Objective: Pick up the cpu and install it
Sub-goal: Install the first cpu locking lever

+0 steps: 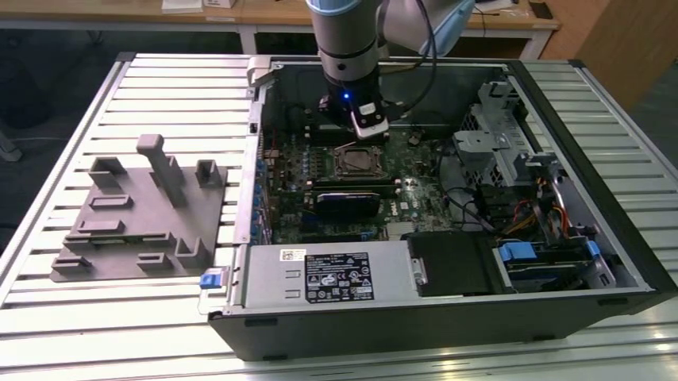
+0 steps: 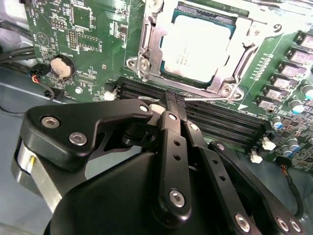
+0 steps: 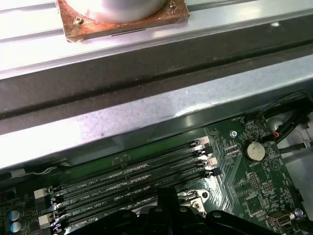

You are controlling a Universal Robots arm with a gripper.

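In the second wrist view the cpu [image 2: 195,46] lies flat in the motherboard socket, its pale silvery top showing inside the metal retention frame [image 2: 146,58]. My gripper [image 2: 172,100] hangs just beside the socket, over the black memory slots [image 2: 220,122]. Its fingers are shut together with nothing between them. In the exterior view the gripper [image 1: 370,127] is inside the open computer case, a little behind the socket [image 1: 354,161].
A grey fixture plate [image 1: 138,214] with upright posts lies at the exterior view's left of the case. The white-labelled power supply [image 1: 329,274] fills the case's front. A black heatsink block [image 1: 344,202] sits before the socket, and a drive cage [image 1: 498,143] with cables at the right.
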